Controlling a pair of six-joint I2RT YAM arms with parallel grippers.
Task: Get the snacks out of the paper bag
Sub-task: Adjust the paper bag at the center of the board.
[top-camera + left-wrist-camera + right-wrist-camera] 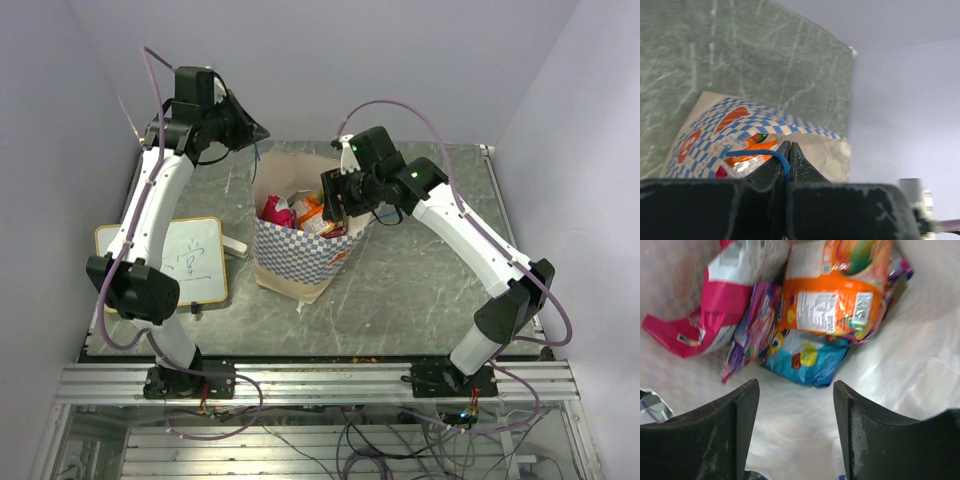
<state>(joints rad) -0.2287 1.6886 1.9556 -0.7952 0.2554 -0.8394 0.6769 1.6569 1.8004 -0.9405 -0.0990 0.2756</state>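
cream paper bag (300,268) stands on the tabletop (430,290), snacks (292,212) inside. left pincer (788,149) pinched shut on the blue cord handle (757,153); right pincer (795,387) wide apart, empty, over the blue packet (805,357). we judge: first pick pending; next, descend and close.

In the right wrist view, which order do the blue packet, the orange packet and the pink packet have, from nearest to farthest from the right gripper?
Right gripper, jaws open, inside the paper bag:
1. Blue packet: centre, just ahead of the jaws.
2. Orange packet: behind the blue one, slightly right.
3. Pink packet: far left, beyond a purple packet.
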